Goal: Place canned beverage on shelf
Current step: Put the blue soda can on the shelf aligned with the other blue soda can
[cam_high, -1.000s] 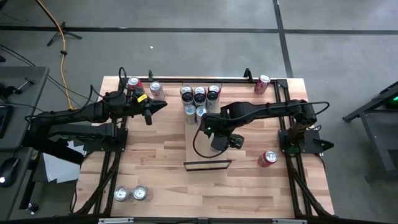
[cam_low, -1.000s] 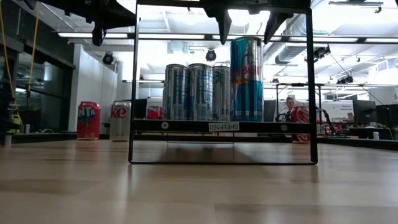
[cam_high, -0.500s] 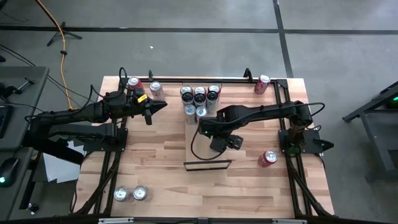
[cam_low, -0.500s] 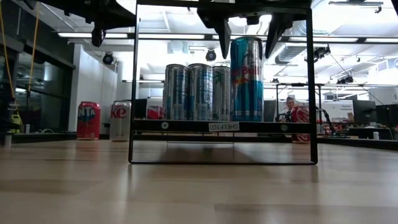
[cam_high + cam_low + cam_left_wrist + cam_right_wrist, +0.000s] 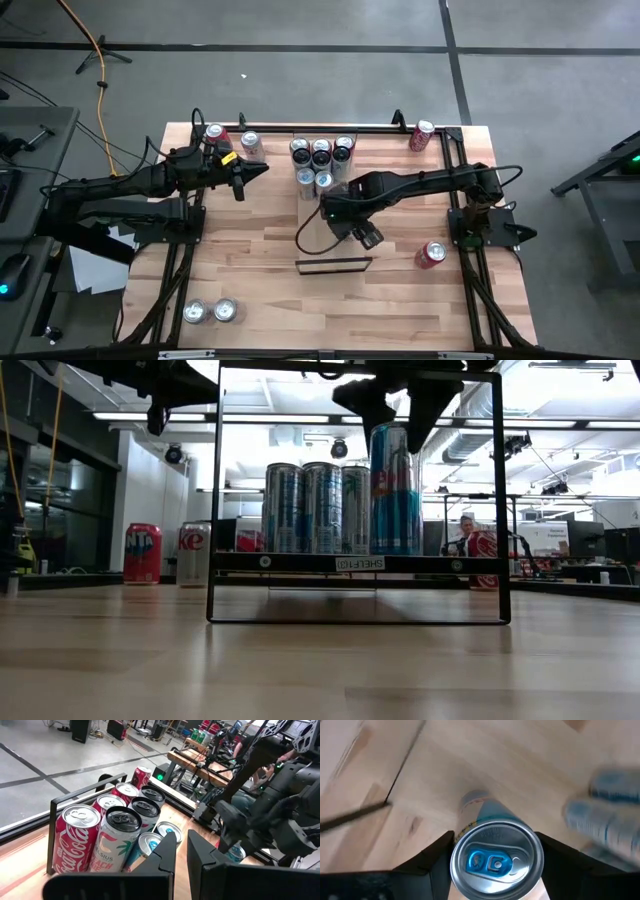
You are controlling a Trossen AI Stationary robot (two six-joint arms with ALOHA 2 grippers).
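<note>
Bench (image 5: 250,260): striped butcher-block top, framed by black rails, seen from above with both arms over it.

Shelf (image 5: 318,222): pale plain-wood board at bench centre, with a thin black rail (image 5: 334,265) at its near short end. In the low view the board sits raised within its black frame.

Canned beverage, tall blue and silver (image 5: 396,490): stands upright on the shelf, nearest the low camera, just in front of the other tall cans. In the right wrist view its silver top with blue tab (image 5: 495,861) sits between the two dark fingers.

Right claw (image 5: 398,400): directly above the blue can, fingers straddling its top on either side and drawn close against it. Whether they press on the can cannot be told. From above, the right claw (image 5: 334,209) is over the shelf board.

Cluster of tall cans (image 5: 320,160): upright at the far end of the shelf, touching one another.

Left claw (image 5: 181,851): closed and empty, held over the left side of the bench, pointing toward the can cluster.

Other stock: two cans (image 5: 232,138) at the far left edge; two cans (image 5: 210,311) at the near left corner; one red can (image 5: 421,135) far right; one red can (image 5: 431,254) standing right of the shelf.
</note>
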